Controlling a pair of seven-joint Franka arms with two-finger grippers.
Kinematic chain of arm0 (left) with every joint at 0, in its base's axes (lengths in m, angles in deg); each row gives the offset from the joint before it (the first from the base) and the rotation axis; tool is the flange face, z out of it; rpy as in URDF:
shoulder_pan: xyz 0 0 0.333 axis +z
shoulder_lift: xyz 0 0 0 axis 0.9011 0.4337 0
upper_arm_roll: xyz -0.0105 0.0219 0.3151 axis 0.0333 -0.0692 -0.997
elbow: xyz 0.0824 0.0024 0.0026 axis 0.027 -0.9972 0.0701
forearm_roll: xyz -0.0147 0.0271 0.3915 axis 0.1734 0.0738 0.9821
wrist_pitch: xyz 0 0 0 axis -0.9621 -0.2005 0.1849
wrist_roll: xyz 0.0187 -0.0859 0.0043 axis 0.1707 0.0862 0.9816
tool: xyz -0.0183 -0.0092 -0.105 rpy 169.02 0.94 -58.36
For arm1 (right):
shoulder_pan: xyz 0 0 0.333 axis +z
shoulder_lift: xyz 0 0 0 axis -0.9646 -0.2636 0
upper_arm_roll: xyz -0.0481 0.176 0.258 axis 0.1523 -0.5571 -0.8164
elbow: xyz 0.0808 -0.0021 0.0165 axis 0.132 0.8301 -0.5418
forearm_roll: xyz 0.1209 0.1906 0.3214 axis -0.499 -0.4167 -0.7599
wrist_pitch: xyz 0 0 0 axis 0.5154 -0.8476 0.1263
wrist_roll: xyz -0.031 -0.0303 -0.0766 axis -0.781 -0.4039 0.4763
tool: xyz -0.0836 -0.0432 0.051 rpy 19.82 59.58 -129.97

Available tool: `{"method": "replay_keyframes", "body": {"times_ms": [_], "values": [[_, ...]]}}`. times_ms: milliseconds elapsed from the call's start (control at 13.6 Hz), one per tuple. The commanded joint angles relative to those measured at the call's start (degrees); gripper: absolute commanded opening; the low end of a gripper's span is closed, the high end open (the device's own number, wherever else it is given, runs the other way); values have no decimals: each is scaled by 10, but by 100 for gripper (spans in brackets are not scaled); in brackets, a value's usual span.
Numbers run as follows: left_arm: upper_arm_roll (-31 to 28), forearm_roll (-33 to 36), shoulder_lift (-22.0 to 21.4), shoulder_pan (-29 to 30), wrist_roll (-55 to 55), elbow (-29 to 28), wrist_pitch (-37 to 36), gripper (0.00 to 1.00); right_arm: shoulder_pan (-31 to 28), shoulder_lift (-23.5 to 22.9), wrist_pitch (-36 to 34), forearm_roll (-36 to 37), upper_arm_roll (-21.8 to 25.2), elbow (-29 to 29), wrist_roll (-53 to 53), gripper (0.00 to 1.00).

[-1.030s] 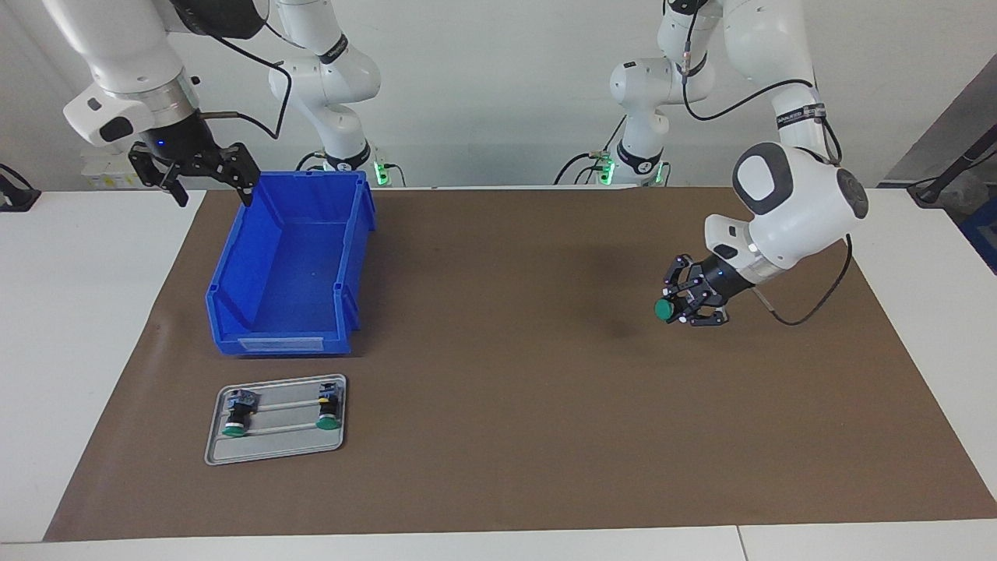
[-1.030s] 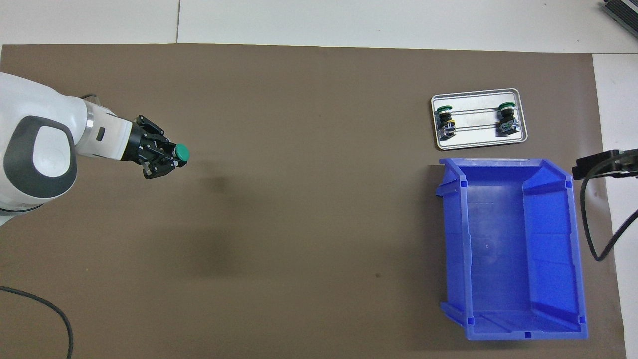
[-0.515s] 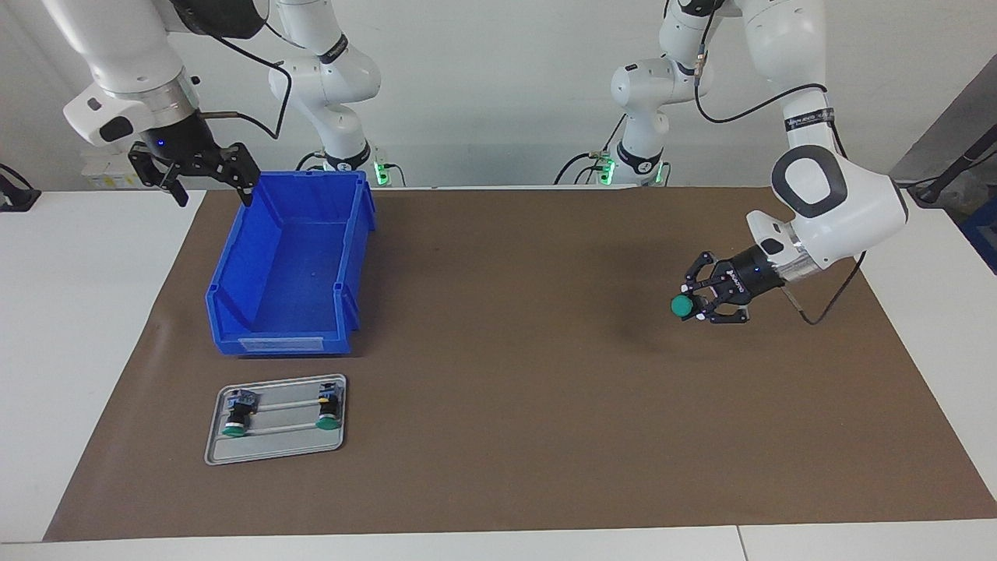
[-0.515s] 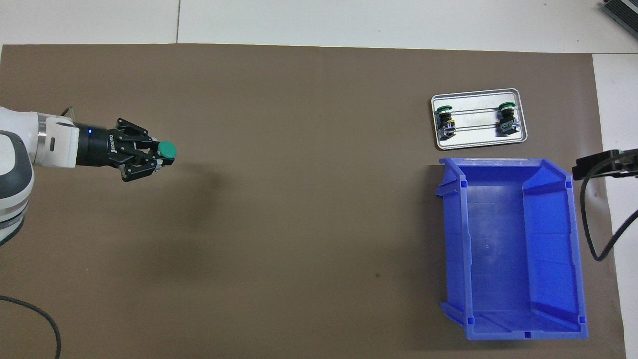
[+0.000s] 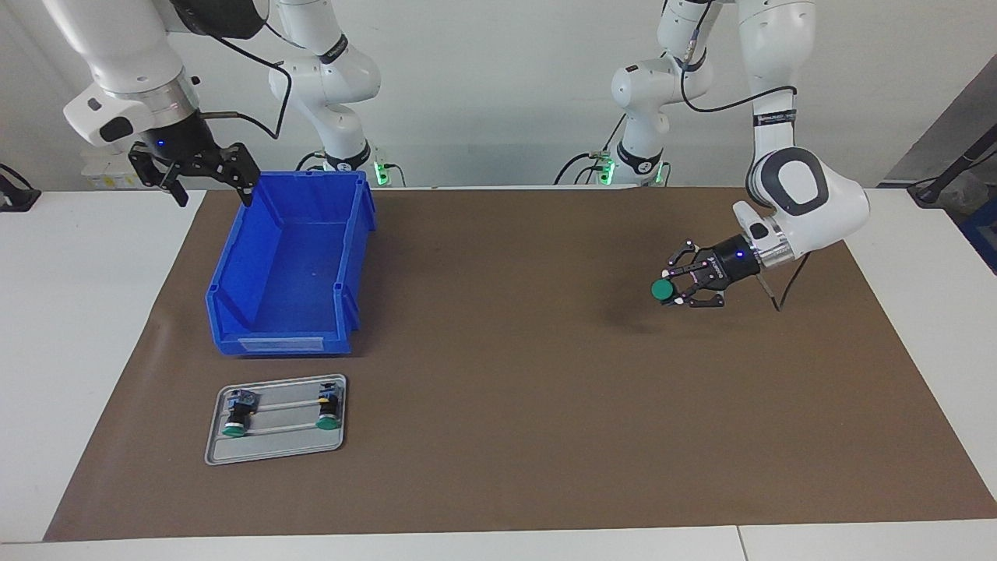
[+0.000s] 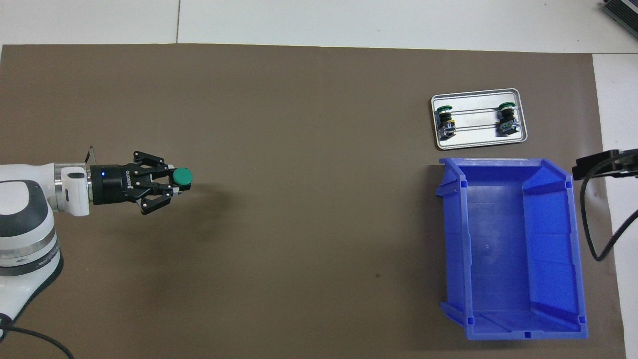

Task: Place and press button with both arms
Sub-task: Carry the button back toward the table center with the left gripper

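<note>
My left gripper is shut on the button, held sideways in the air over the brown mat toward the left arm's end of the table. The green cap points toward the middle of the table. In the overhead view the left gripper and the button show the same. My right gripper is open and empty, waiting in the air beside the blue bin's corner nearest the tray. Only its edge shows in the overhead view.
A blue bin stands empty toward the right arm's end of the table. A grey metal tray, farther from the robots than the bin, holds two more green-capped buttons. The tray and bin also show in the overhead view.
My left gripper has swung with the button nearer to the robots and slightly toward the middle of the table. The right arm has not moved.
</note>
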Motion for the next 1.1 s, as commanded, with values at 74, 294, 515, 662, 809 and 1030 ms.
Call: {"method": "replay_keyframes", "body": {"times_ms": [74, 294, 515, 662, 809, 1030], "values": [[0, -61, 1, -16, -61, -44, 18, 25, -6, 0, -2, -5, -3, 0, -13, 100], [0, -114, 3, -59, -63, -44, 37, 27, -6, 0, -2, -5, -2, 0, -13, 100], [0, -154, 5, -102, -63, -45, 69, 26, -6, 0, -1, -5, -3, 0, -13, 100], [0, -161, 5, -110, -64, -45, 76, 27, -6, 0, -2, -5, -3, 0, -13, 100], [1, -182, 5, -118, -65, -45, 76, 27, -6, 0, -2, -5, -2, 0, -13, 100], [1, -218, 6, -142, -87, -45, 76, 29, -6, 0, -2, -5, -3, 0, -13, 100]]}}
